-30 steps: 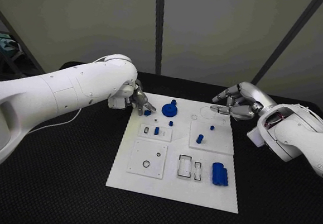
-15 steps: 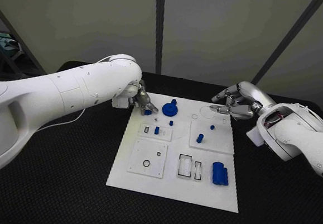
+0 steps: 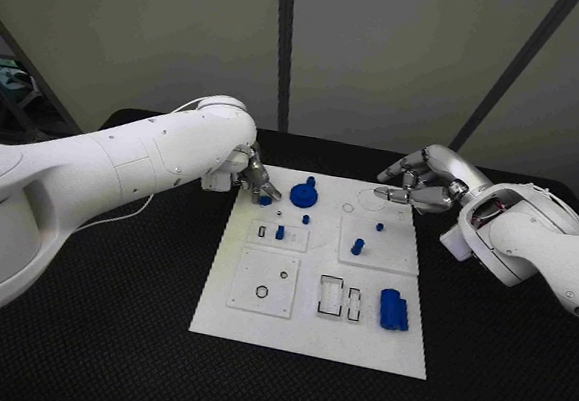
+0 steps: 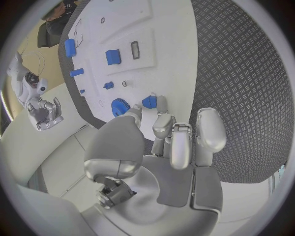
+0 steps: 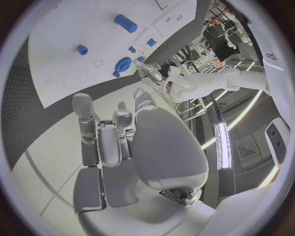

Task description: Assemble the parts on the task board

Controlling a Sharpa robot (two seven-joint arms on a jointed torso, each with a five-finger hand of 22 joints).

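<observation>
Left hand (image 3: pixel 255 182) has edged toward the task board (image 3: pixel 312 337).

Two arms clad in smooth glossy white shells, bulbous at joints. Left hand (image 3: pixel 246 176) and right hand (image 3: pixel 419 183) built of silver metal segments, rounded pale fingertip pads (image 4: pixel 210 129). Thin white cable seen along left arm.
</observation>
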